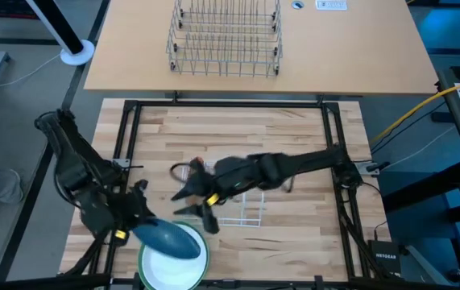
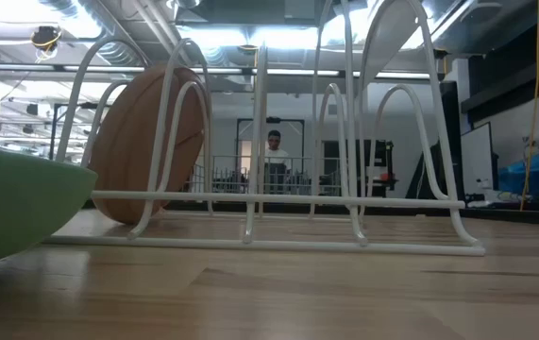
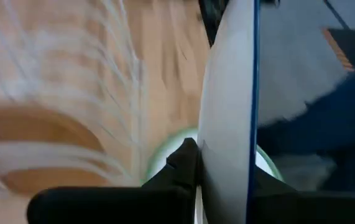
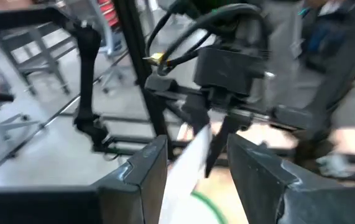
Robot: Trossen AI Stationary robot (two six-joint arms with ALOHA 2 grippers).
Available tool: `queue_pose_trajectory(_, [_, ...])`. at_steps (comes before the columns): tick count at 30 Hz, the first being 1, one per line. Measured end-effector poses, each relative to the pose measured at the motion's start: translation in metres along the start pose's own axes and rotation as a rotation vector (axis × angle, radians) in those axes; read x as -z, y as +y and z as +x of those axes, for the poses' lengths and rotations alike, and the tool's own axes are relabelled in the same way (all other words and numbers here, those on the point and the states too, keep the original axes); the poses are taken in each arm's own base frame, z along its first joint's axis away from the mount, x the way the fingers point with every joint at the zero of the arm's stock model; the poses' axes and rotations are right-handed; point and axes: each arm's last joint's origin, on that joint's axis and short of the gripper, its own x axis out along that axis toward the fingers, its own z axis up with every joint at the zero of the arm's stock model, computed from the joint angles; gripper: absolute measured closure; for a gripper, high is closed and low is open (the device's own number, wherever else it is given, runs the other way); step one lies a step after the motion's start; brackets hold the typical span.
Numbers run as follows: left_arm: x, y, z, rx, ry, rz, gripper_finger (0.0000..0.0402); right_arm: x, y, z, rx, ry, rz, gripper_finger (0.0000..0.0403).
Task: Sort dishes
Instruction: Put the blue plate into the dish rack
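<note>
My left gripper (image 1: 142, 221) is shut on the dark blue plate (image 1: 170, 239), which is tilted above the white plate (image 1: 173, 270). The white plate with the green rim lies at the table's near edge. My right gripper (image 1: 200, 205) is open, just right of the blue plate. In the right wrist view the plate's pale edge (image 4: 186, 163) shows between its fingers; I see no touch. The tan-brown plate (image 2: 146, 142) stands on edge in a slot of the white wire rack (image 2: 345, 203). In the high view my right arm hides it. My left gripper pinches the dark blue plate's rim (image 3: 217, 146) between its two fingers, one finger (image 3: 183, 163) on the pale underside and the other on the blue face. It comes from the table's left. The plate is lifted clear and tilted, reaching out over the white plate.
The white wire rack (image 1: 242, 211) sits mid-table under my right arm, its other slots bare. A larger grey wire basket (image 1: 225, 36) stands on the far table. A black frame (image 1: 125, 145) borders the wooden work area. A person stands far off in the room (image 2: 275, 151).
</note>
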Motion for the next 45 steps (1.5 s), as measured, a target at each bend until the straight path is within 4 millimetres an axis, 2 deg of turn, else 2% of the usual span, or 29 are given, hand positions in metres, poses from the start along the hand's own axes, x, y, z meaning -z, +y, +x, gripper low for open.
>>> queue_pose_trajectory(3, [-0.009, 0.006, -0.011, -0.066, -0.109, 0.114, 0.0377, -0.016, 0.003, -0.023, 0.03, -0.026, -0.025, 0.0233])
queue_pose_trajectory(8, [-0.022, 0.016, -0.018, -0.152, -0.21, 0.321, 0.0377, -0.033, 0.007, -0.055, 0.034, -0.042, -0.028, 0.0233])
queue_pose_trajectory(14, [-0.041, 0.028, -0.014, -0.26, -0.267, 0.631, 0.0379, -0.043, 0.01, -0.077, 0.033, -0.045, -0.028, 0.0233])
queue_pose_trajectory(20, [-0.055, 0.049, -0.008, -0.385, -0.224, 0.889, 0.0379, -0.053, 0.012, -0.092, 0.028, -0.08, -0.029, 0.0233])
queue_pose_trajectory(30, [-0.069, 0.087, 0.002, -0.351, -0.147, 1.109, 0.038, -0.068, 0.015, -0.121, 0.023, -0.14, -0.032, 0.0233])
queue_pose_trajectory(36, [-0.067, 0.107, 0.005, -0.275, -0.074, 1.173, 0.038, -0.075, 0.017, -0.135, 0.019, -0.172, -0.033, 0.0233])
queue_pose_trajectory(45, [-0.058, 0.125, 0.009, -0.146, 0.04, 1.226, 0.038, -0.073, 0.017, -0.136, 0.028, -0.15, -0.032, 0.0233])
